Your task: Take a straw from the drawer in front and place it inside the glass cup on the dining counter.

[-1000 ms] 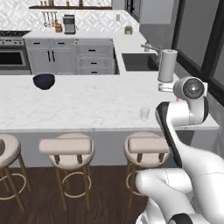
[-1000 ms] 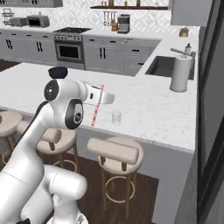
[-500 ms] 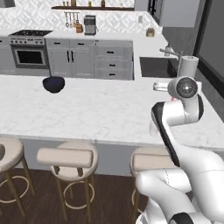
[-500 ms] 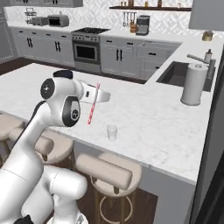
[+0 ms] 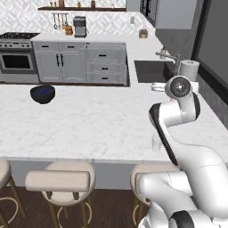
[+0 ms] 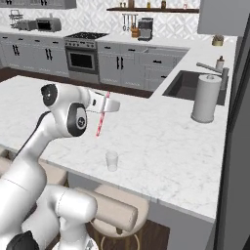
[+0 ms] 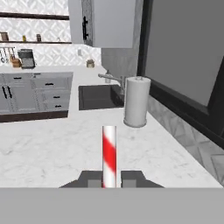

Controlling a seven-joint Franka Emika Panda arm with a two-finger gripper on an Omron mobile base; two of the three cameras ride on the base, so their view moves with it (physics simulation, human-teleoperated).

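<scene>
A paper towel roll [image 6: 205, 98] stands by the sink [image 6: 188, 85] on the tabletop [image 6: 161, 146]; glass cup [image 6: 112, 160] below; fingers [image 7: 109, 179] clamp the red-striped straw [image 6: 101, 115] between them, upright.

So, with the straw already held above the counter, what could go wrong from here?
1. The glass cup is small and narrow, and the straw hangs tilted, so its lower tip may hit the rim rather than go inside.
2. The cup stands near the counter's front edge; a push could tip it or slide it off.
3. The end effector pinches the straw at one end, so the straw might swing or slip.
</scene>
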